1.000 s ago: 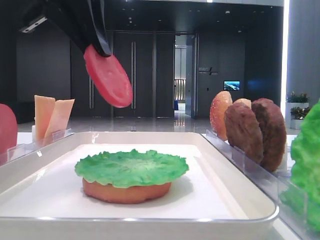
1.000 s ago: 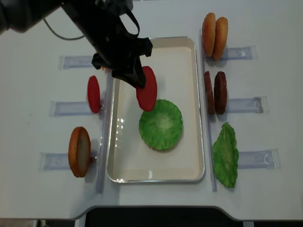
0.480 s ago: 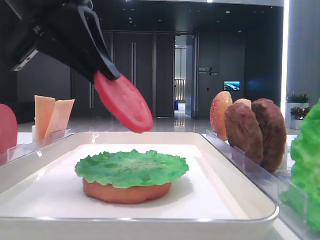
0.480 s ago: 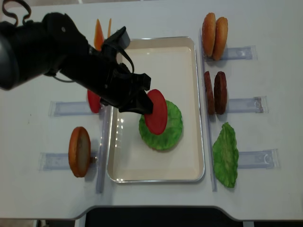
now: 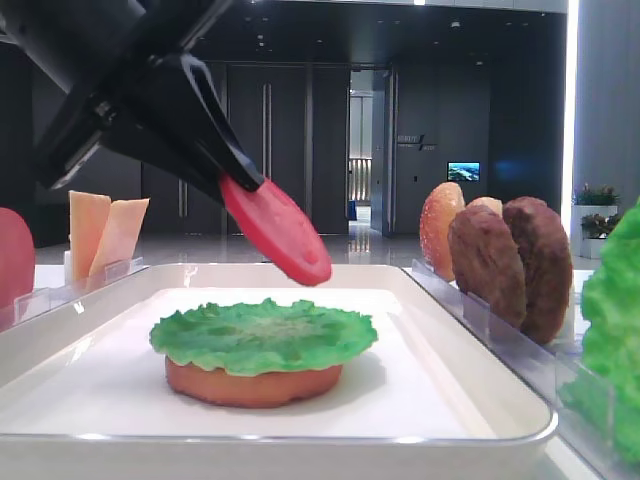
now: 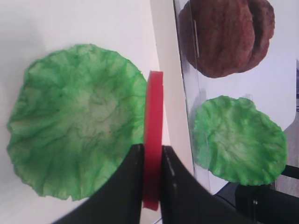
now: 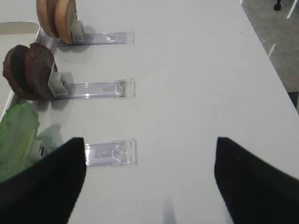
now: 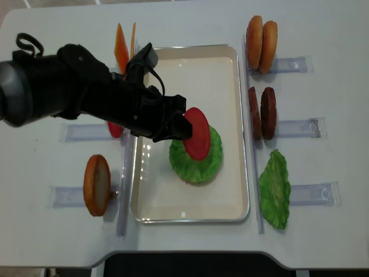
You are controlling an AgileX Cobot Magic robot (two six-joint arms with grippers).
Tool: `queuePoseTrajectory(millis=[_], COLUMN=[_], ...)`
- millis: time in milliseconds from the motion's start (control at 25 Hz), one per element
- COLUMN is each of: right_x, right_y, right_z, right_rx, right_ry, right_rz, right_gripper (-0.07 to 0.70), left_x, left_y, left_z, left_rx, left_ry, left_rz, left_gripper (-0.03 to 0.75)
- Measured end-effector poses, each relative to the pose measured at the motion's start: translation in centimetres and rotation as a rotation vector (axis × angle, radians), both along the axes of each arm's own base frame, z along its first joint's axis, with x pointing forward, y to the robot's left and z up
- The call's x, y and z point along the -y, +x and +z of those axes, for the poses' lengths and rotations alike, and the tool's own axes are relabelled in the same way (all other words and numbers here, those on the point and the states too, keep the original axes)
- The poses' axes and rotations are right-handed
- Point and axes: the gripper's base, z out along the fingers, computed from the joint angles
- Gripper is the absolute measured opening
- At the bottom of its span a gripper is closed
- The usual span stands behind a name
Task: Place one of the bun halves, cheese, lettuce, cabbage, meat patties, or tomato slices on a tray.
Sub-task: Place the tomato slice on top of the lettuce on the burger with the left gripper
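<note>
The white bench (image 8: 323,242) carries the white tray (image 8: 233,75) at its middle, with clear holder racks (image 8: 311,194) laid flat on either side of it. On the left racks stand cheese (image 8: 121,52), a red tomato slice (image 8: 115,130) partly hidden by the arm, and one bun half (image 8: 96,184). On the right racks stand two bun halves (image 8: 260,36), two meat patties (image 8: 262,113) and a lettuce leaf (image 8: 274,188).

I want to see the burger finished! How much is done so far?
Done: a bun half topped with lettuce sits on the tray. In hand: the left gripper holds a tomato slice tilted above the lettuce, not touching. Left: laying it down.
</note>
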Motion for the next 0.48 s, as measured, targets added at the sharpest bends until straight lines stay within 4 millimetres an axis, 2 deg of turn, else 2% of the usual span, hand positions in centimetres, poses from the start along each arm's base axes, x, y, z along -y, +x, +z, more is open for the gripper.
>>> queuePoseTrajectory(millis=[480], right_x=[0.0], right_y=[0.0], right_z=[0.0], right_rx=[0.000], right_ry=[0.000], right_rz=[0.000], right_gripper=[0.539], left_x=[0.8], left_y=[0.5], left_z=[-2.7], left_rx=[-0.056], left_ry=[-0.012], left_rz=[-0.013], left_gripper=[0.059])
